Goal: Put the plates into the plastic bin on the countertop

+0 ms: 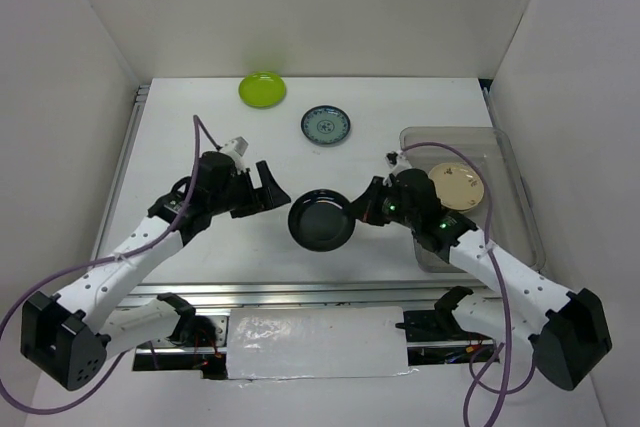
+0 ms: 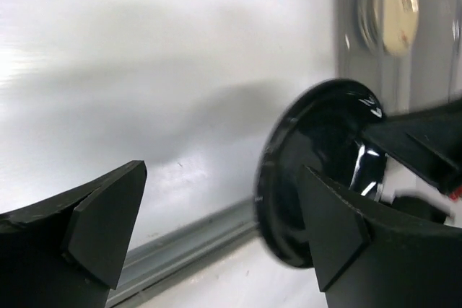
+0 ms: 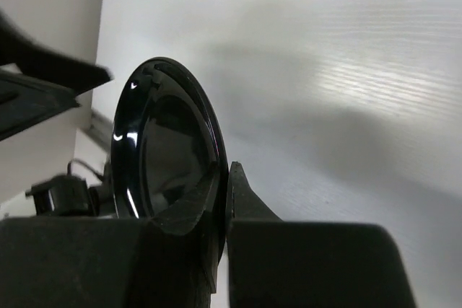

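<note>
My right gripper (image 1: 358,209) is shut on the rim of the black plate (image 1: 320,219), which it holds above the countertop (image 1: 200,127) at mid table; the plate shows in the right wrist view (image 3: 170,156). My left gripper (image 1: 272,190) is open and empty just left of the black plate, which also shows in the left wrist view (image 2: 317,171). A lime green plate (image 1: 262,89) and a blue-grey patterned plate (image 1: 326,125) lie at the back. The clear plastic bin (image 1: 520,197) at the right holds a cream plate (image 1: 457,187).
White walls enclose the countertop on three sides. Metal rails run along the left edge (image 1: 128,147) and the near edge (image 1: 300,292). The arm bases and cables sit at the near edge.
</note>
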Available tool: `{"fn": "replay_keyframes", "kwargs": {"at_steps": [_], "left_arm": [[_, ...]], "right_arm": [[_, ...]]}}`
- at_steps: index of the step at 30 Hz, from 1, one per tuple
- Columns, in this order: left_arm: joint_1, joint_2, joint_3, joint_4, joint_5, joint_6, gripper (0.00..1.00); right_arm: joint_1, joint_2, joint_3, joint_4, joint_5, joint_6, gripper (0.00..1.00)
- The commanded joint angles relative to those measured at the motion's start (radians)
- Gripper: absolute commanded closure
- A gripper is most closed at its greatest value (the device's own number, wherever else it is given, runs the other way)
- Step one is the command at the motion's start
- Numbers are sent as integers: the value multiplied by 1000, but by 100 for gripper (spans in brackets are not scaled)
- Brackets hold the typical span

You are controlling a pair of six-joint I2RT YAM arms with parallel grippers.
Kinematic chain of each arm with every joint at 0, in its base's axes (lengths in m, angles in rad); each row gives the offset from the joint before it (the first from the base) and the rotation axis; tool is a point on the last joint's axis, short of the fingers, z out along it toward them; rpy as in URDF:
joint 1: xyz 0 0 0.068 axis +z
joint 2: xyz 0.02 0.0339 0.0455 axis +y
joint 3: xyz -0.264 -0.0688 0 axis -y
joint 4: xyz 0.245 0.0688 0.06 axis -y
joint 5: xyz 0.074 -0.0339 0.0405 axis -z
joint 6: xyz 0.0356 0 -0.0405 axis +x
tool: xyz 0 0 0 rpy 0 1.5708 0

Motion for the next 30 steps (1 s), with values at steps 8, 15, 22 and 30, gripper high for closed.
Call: {"fn": "replay_keyframes", "kwargs": {"at_steps": [8,15,22,30], "left_arm": [[9,-338,-40,-240,-416,-123,1],[11,-305,-14,-315,-339,-17,1],[11,-286,-14,-326,-288,69,1],[11,-270,-63,-286,-268,57,1]], "right_arm": [[-584,-153,89,-296,431,128,100],[-933,-9,-1,-101,334,214,100],[-970,149,74,-75,391,189,77],[-936,48,107,-256,444,217,0]]}}
